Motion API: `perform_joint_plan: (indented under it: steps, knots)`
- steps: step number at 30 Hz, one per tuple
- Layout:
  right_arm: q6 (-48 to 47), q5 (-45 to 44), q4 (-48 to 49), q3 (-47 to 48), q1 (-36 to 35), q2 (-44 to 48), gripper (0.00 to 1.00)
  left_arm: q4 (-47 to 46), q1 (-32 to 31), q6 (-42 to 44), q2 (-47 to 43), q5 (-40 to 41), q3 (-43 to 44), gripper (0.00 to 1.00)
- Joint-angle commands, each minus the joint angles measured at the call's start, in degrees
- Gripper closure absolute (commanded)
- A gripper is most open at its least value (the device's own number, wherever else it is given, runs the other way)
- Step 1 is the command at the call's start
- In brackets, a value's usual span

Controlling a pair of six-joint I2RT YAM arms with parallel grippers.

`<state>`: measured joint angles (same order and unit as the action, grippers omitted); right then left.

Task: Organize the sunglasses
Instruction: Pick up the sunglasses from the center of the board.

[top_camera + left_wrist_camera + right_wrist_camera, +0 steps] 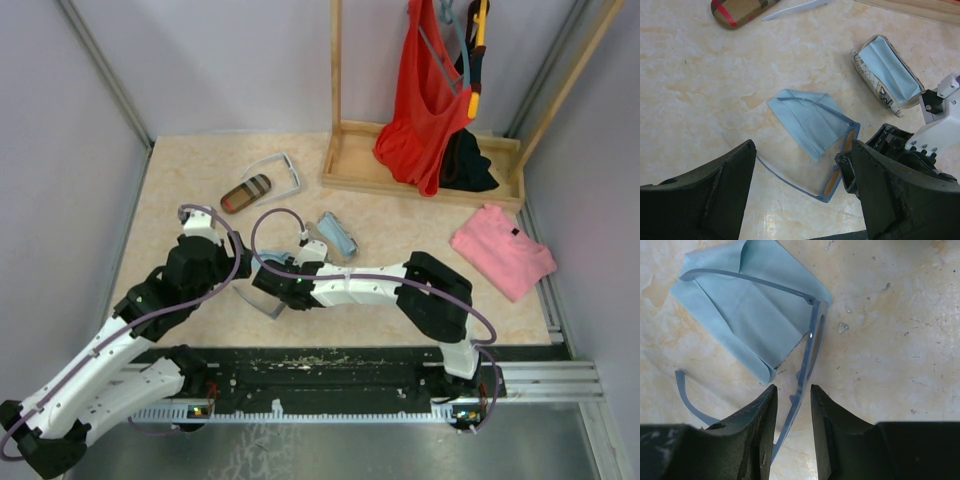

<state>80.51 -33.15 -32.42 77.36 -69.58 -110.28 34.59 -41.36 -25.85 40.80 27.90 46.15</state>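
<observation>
Blue-framed sunglasses (pixel 812 335) partly on folded blue cloth (pixel 750 315) | right gripper (pixel 794 387) astride their front, not clamped | left gripper (pixel 804 145) wide, empty

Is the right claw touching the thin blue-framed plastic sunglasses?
Cannot tell. Right wrist view: the thin blue-framed plastic sunglasses run between the fingers of the right claw, but neither contact nor a gap shows plainly.

Blue-grey sunglasses (pixel 831 184) with amber lenses, pale blue cloth (pixel 805 120), brown red-striped case (pixel 740 10).
</observation>
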Motion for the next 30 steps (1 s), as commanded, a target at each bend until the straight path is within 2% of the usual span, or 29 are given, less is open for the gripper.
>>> perform_joint_plan:
  steps: [1,16,24,28,30]
  knots:
    - [1.5,-0.7,-0.6,1.8,-0.6,-0.6,0.67,-1.6,0.2,0.9,-0.9,-1.1,-0.2,0.17]
    - [1.2,0.0,0.1,2.0,-0.6,-2.4,0.72,-1.8,0.2,1.0,-0.9,-1.0,-0.3,0.17]
    - [0.2,0.3,0.5,2.5,-0.6,-2.5,0.82,-1.8,0.2,1.0,-0.9,-0.9,-0.4,0.17]
    - [-0.3,0.4,0.0,3.1,-0.6,-2.5,0.82,-1.8,0.2,1.1,-0.8,-1.0,-0.4,0.17]
    - [-0.6,0.6,-0.1,3.3,-0.6,-2.3,0.76,-1.8,0.2,1.1,-0.8,-1.0,-0.4,0.17]
